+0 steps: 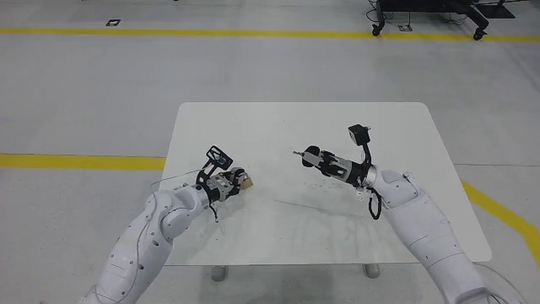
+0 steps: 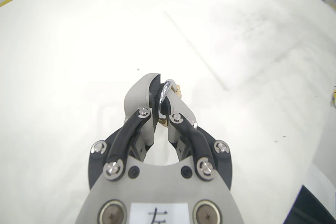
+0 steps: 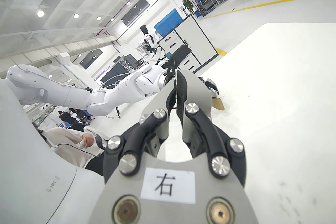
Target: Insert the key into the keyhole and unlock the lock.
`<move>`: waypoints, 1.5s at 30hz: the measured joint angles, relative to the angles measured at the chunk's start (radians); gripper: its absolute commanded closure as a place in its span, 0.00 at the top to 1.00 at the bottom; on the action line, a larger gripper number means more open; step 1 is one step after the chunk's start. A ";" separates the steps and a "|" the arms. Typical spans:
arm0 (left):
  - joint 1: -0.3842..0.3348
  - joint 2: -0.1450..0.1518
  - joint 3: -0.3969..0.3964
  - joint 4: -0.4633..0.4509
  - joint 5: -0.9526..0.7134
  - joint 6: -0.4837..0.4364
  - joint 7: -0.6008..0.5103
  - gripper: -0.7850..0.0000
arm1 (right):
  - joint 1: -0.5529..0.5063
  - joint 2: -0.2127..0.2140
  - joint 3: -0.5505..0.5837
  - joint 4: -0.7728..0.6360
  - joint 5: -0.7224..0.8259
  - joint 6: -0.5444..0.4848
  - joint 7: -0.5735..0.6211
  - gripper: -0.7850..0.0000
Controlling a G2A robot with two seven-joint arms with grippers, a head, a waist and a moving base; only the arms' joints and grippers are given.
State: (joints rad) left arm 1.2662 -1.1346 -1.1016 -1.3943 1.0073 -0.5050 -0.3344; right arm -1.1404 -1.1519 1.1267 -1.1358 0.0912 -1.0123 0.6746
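A small brass padlock point(image 1: 244, 182) hangs just above the white table point(image 1: 380, 127) near its left front. My left gripper point(image 1: 231, 179) is shut on its silver shackle point(image 2: 163, 92), and the brass body point(image 2: 180, 90) pokes out past the fingertips. Right of it, above the table's middle, my right gripper point(image 1: 312, 159) is shut on the key point(image 1: 299, 154), whose thin metal blade points left toward the padlock. A short gap separates the blade from the lock. In the right wrist view the pads point(image 3: 181, 88) are pressed together, hiding the key, and the padlock point(image 3: 218, 103) shows beyond them.
The table's far half and right side are bare, with faint scuff marks point(image 2: 252, 30) on the surface. Yellow lines point(image 1: 253, 32) cross the floor around it, and a dark wheeled cart point(image 1: 439, 0) stands far back right.
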 measured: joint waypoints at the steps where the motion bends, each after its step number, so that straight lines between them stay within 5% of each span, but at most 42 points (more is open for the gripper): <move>1: 0.000 0.000 0.000 0.000 0.003 0.010 -0.001 0.00 | 0.000 0.000 0.000 0.000 0.000 0.000 0.000 0.00; 12: 0.002 -0.003 -0.012 0.015 -0.073 0.003 0.009 0.00 | 0.000 0.000 0.000 0.000 0.000 0.000 0.000 0.00; 17: -0.050 -0.015 -0.029 0.135 -0.380 -0.120 -0.011 0.00 | 0.000 0.000 0.000 0.000 0.000 0.000 0.000 0.00; 22: -0.171 -0.034 -0.015 0.349 -0.945 -0.261 -0.263 0.00 | 0.000 0.000 0.000 0.000 0.000 0.000 0.000 0.00; 25: -0.190 -0.036 -0.013 0.385 -1.115 -0.264 -0.325 0.00 | 0.000 0.000 0.000 0.000 0.000 0.000 0.000 0.00; 33: -0.186 -0.036 -0.013 0.378 -1.051 -0.262 -0.297 0.00 | -0.001 0.000 -0.001 -0.001 -0.001 0.001 -0.001 0.00; 36: -0.161 -0.049 0.006 0.359 -1.142 -0.183 -0.279 0.00 | -0.011 -0.005 -0.017 -0.036 -0.016 0.027 -0.025 0.00; 41: -0.206 -0.081 0.056 0.417 -1.585 0.153 -0.455 0.00 | -0.012 -0.016 -0.059 -0.033 0.025 0.016 -0.060 0.00; 45: -0.260 -0.109 0.116 0.453 -1.621 0.338 -0.430 0.00 | 0.002 -0.020 -0.060 0.017 0.146 0.014 -0.075 0.00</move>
State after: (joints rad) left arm 1.0059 -1.2439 -0.9854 -0.9409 -0.6138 -0.1668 -0.7642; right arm -1.1381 -1.1716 1.0665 -1.1189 0.2373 -0.9986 0.5998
